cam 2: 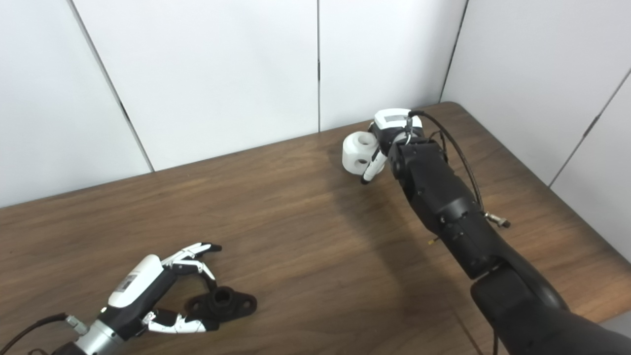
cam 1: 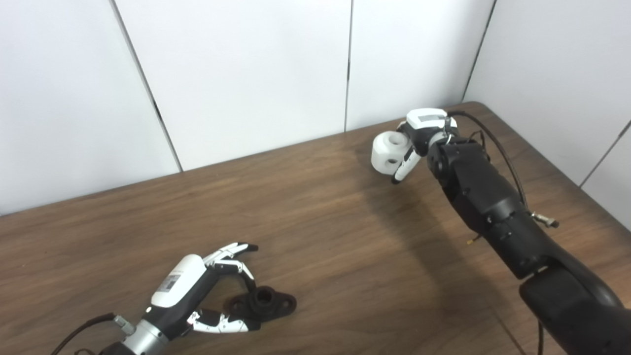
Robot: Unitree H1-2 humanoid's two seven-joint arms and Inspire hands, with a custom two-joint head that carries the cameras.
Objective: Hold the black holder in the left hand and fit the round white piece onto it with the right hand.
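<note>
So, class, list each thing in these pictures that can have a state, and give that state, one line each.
black holder: lying flat on the table, not lifted.
left hand: closed, thumb and finger gripping the holder.
round white piece: at the right hand's fingers; whether lifted, cannot tell.
right hand: fingers on the white piece, apparently gripping it.

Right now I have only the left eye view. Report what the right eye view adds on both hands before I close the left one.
Observer: The left hand is closed, its thumb and finger gripping the black holder, which lies flat on the table.
Operator: Give me the right side.
Observer: The right hand is shut on the round white piece, far from the holder.
Operator: Check the table's edge.
Observer: The table's right edge shows further toward the robot than in your view.
</note>
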